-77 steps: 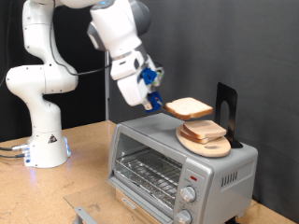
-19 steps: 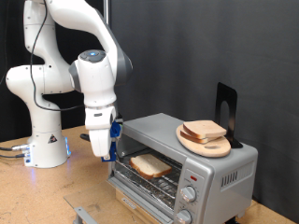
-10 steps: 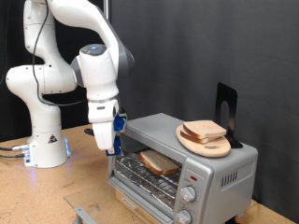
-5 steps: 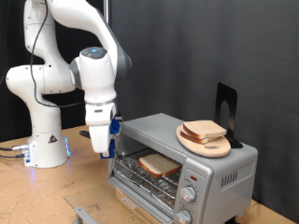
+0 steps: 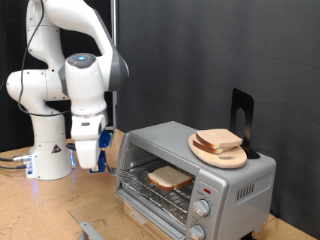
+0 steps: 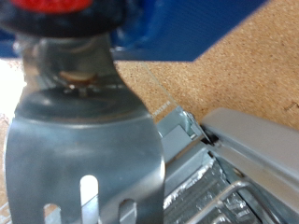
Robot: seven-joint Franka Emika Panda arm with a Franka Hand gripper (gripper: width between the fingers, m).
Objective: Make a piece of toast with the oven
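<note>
Gripper (image 5: 92, 158) has backed off to the exterior view's left of the oven (image 5: 195, 180), slotted metal spatula seen held; toast (image 5: 170, 177) sits on the rack, so loading looks done.

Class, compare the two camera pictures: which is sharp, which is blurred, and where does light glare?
Exterior view: evenly lit and sharp; the small silver countertop toaster oven and the pale square slice of bread on its rack are crisp. Wrist view: the close metal spatula is soft and out of focus, with bright glare on the metal; the brown board behind is grainy.
</note>
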